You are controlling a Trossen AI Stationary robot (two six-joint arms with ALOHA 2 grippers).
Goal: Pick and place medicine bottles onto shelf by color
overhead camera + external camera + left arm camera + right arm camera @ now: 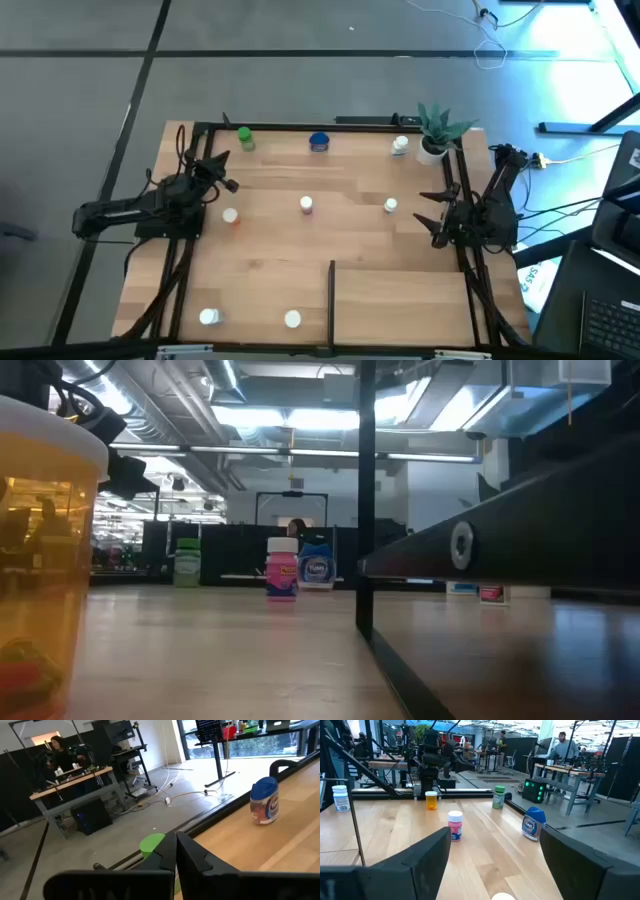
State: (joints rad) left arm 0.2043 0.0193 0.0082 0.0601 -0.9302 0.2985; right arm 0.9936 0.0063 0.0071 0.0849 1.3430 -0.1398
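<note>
- Table (270, 250): light wood planks, black frame rails along the edges.
- Back edge: green bottle (245, 139), blue bottle (319, 142), white bottle (400, 146), potted plant (436, 133) in the right corner.
- Middle: orange bottle (231, 217), pink bottle (306, 205), white-capped bottle (390, 206), well apart.
- Front: two white-capped bottles (208, 317) left of the black divider bar (331, 300).

Left tool (228, 170) closed, right tool (428, 210) agape

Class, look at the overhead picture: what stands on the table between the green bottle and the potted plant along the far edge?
In the high view, the blue bottle and a white-capped bottle stand between the green bottle and the potted plant.
</note>
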